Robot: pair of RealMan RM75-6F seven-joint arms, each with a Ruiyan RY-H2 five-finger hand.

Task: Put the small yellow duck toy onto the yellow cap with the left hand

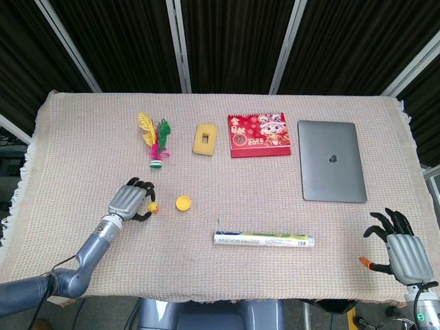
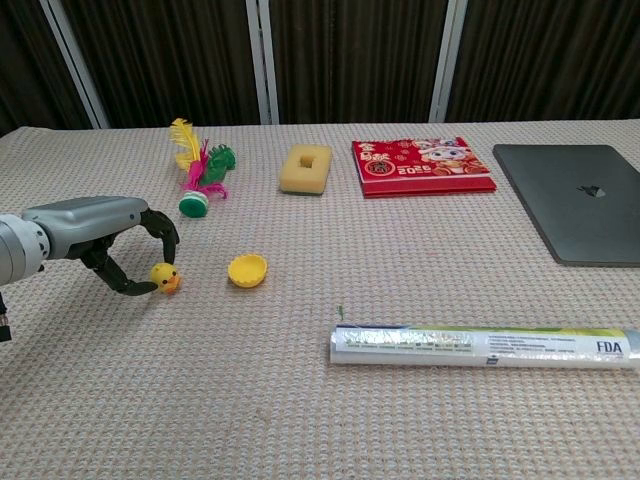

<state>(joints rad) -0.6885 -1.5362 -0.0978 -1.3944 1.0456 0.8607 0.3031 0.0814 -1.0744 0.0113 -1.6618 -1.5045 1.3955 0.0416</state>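
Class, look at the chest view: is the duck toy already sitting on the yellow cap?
No, the duck toy is beside the yellow cap, apart from it.

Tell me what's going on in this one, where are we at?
The left hand is pinching the small yellow duck toy between its fingertips, low over the cloth-covered table. The yellow cap lies open side up just to the duck's right, with nothing on it, so the placing is not yet done. The right hand rests idle near the table's front right corner, holding nothing. A foil-wrap roll, laptop and shuttlecock lie untouched.
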